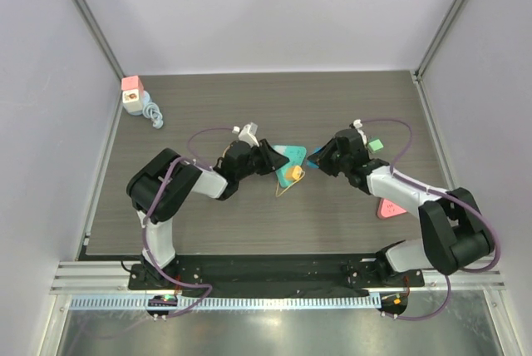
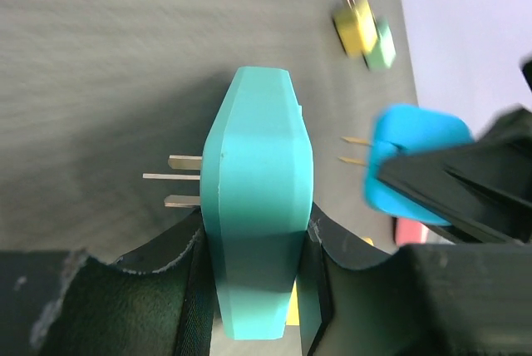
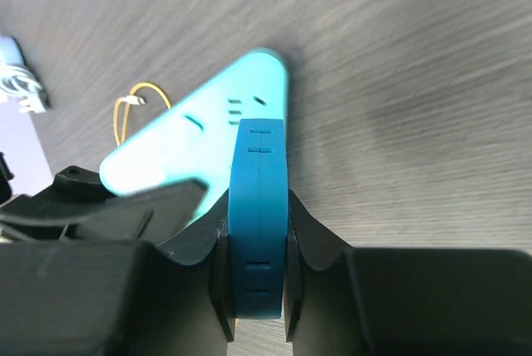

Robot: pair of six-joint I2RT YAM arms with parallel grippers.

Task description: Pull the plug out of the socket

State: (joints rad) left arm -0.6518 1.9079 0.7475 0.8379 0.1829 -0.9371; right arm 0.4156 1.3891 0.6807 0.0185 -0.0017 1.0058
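Note:
A teal triangular socket (image 1: 293, 154) is lifted off the table, clamped in my left gripper (image 1: 278, 159), which is shut on its narrow end (image 2: 253, 224). The socket (image 2: 258, 140) has its own metal prongs on the far side. My right gripper (image 1: 324, 156) is shut on a blue plug (image 1: 315, 157). In the left wrist view the blue plug (image 2: 411, 160) hangs just right of the socket, its two thin pins bare and a small gap short of the socket's face. From the right wrist, the plug (image 3: 258, 165) sits between the fingers (image 3: 258, 198), with the socket's slotted face (image 3: 199, 144) beside it.
A yellow plug (image 1: 295, 175) with a thin yellow cord sits in the socket's face. A green piece (image 1: 376, 145) and a pink block (image 1: 389, 209) lie near the right arm. At the back left stands a pink-and-white adapter (image 1: 133, 94) with a pale blue cable (image 1: 153, 115).

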